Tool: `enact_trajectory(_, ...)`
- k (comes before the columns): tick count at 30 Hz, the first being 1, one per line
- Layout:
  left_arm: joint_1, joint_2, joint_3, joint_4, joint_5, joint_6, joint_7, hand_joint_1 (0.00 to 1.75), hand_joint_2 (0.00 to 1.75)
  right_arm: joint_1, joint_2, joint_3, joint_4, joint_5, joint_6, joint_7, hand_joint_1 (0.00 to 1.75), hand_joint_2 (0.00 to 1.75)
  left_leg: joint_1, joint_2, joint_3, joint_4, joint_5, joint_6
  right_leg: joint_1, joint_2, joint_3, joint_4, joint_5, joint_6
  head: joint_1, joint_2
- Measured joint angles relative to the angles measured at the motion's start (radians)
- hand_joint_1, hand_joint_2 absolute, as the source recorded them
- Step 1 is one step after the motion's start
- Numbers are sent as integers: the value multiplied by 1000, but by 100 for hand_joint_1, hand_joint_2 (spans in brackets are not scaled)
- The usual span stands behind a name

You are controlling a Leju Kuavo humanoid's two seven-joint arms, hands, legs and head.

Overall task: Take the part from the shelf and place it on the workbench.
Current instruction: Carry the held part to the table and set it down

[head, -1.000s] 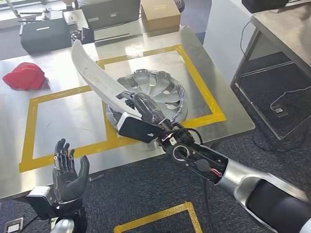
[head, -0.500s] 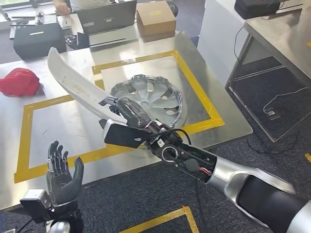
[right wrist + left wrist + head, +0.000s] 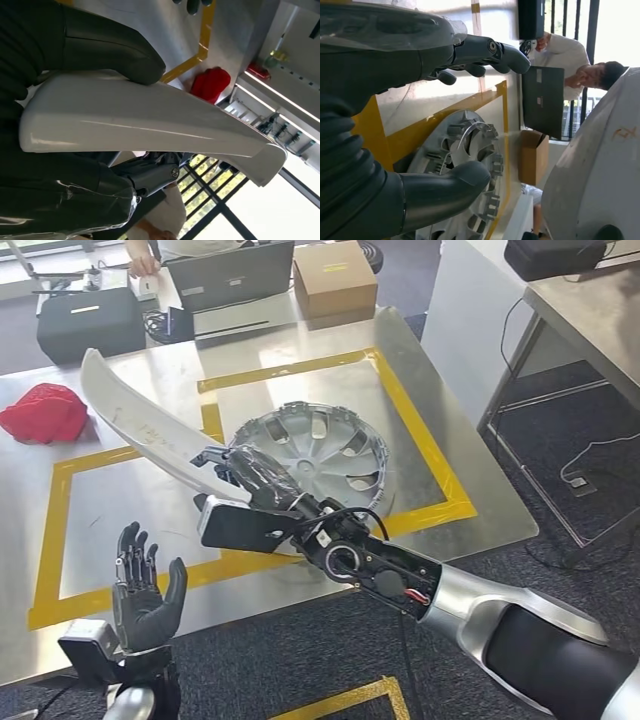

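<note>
Right arm [image 3: 528,630] is showing silver shell, black elbow section, exposed dark forearm with red and black wiring. Right hand [image 3: 253,475] and left hand [image 3: 143,590] are showing dark grey fingers.

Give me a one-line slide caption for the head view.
Right hand holds a long white curved part over the yellow-taped workbench, beside a silver hubcap; left hand open.

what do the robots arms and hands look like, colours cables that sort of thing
The right arm has a silver shell with a black section, then a bare black forearm with round joint housings, red wiring and a looping black cable. The right hand is dark under a clear plastic film. The left hand is dark grey with a thick thumb and a grey ribbed cover behind it.
</note>
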Motion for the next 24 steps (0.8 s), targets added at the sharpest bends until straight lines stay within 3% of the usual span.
enact_trajectory(2,-2,0,0,0,0,0,0,0,175,-4,10,3,9,-6,6,-6,175,175,3,3,-43,90,-42,-11,-4,-1,12,-5,-5,-9,-12,0)
enact_trajectory(4,-2,0,0,1,0,1,1,0,175,-7,18,8,21,-10,14,-14,175,175,6,4,-123,230,-89,-19,-4,-2,18,-5,-11,-14,-25,0)
enact_trajectory(5,-1,0,0,2,0,2,1,0,175,-7,21,11,29,-13,19,-18,175,175,7,4,-156,275,-93,-21,-4,-2,23,-5,-15,-15,-29,0)
enact_trajectory(6,0,0,0,3,0,2,2,0,175,-6,24,14,35,-17,23,-22,175,175,8,4,-172,284,-77,-21,-4,-2,28,-5,-19,-15,-32,0)
enact_trajectory(7,0,1,0,4,0,2,3,0,175,-5,29,15,42,-20,26,-27,175,175,8,4,-166,248,-40,-20,-4,-1,34,-5,-24,-14,-34,0)
enact_trajectory(9,-2,1,0,5,0,2,3,0,175,-8,43,17,55,-26,32,-36,175,175,7,4,-112,103,50,-15,-3,2,49,-5,-35,-8,-37,0)
enact_trajectory(11,-4,0,0,5,1,3,1,0,175,-14,58,17,67,-31,37,-47,175,175,5,4,-69,0,87,-8,2,4,54,-3,-44,-1,-41,0)
enact_trajectory(15,-3,-5,0,5,0,2,-5,0,175,-20,84,21,101,-43,49,-71,175,175,5,-3,-61,-18,81,-8,8,1,58,-5,-52,-20,-30,0)
enact_trajectory(16,-4,-6,0,6,0,2,-6,0,175,-23,91,23,111,-43,52,-79,175,175,5,-5,-61,-18,80,-6,8,0,60,-9,-52,-19,-27,0)
enact_trajectory(20,-4,-10,0,13,1,-5,-7,0,175,-33,127,32,155,-44,60,-110,175,175,4,-6,-61,-18,77,0,8,-1,65,-20,-49,-13,-15,0)
enact_trajectory(24,-5,-16,0,28,5,-10,-10,0,175,-42,159,37,196,-42,63,-119,175,175,4,-6,-61,-18,76,2,8,-1,67,-25,-48,0,-12,0)
